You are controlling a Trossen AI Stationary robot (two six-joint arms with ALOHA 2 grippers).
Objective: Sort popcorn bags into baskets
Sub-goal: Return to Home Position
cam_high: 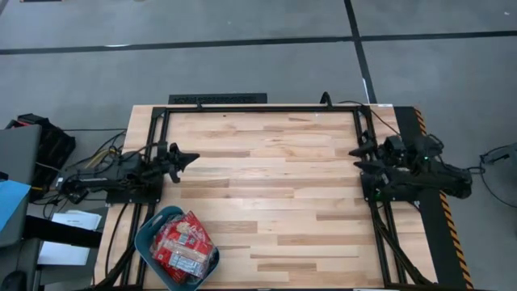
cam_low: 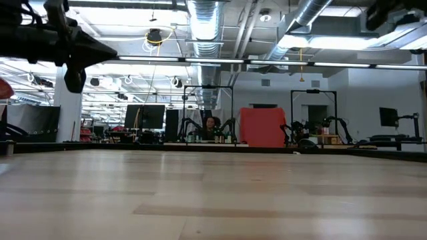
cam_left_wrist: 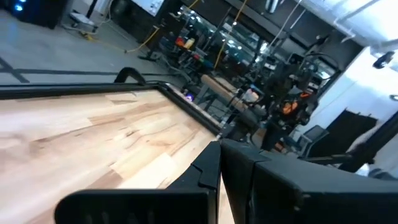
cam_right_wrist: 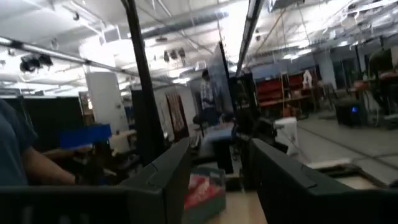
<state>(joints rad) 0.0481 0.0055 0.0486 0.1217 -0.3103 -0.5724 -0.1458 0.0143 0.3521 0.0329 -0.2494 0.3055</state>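
Note:
The teal basket point(cam_high: 149, 240) stands near the table's near left corner. Several red popcorn bags point(cam_high: 184, 246) lie piled inside it, some leaning over its right rim. The right wrist view also shows the basket point(cam_right_wrist: 214, 200) and the red bags point(cam_right_wrist: 198, 188) far off. My left gripper point(cam_high: 192, 158) hangs shut above the table's left side, beyond the basket, pointing toward the right. My right gripper point(cam_high: 357, 158) is open above the table's right edge, pointing left. Neither holds anything. No bag lies on the bare wood.
A black metal frame point(cam_high: 258, 107) runs along the far edge and both sides of the table. Bare wood point(cam_high: 275, 186) spreads between the two arms. A person's arm point(cam_right_wrist: 37, 165) in a blue sleeve shows beyond the table in the right wrist view.

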